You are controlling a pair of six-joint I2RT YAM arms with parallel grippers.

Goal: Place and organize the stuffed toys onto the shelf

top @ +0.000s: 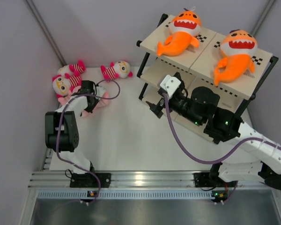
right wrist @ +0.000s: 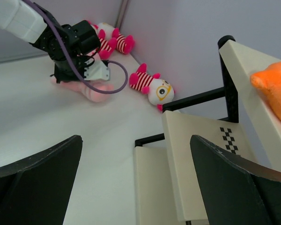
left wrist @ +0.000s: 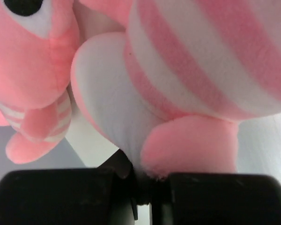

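Your L gripper (left wrist: 140, 183) sat on pale pink doll (right wrist: 91, 91), upper left of table (top: 131, 140); clamped or not, can't tell. R gripper (right wrist: 136, 173) gaped near shelf (top: 208, 47). Doll prob. soft, light: pinch torso, not limb.

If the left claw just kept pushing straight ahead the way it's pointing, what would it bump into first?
The pale pink doll. Its foot and striped belly sit right in front of the left claw, so there looks to be almost no gap, though the close view is too blurry to be sure they touch.
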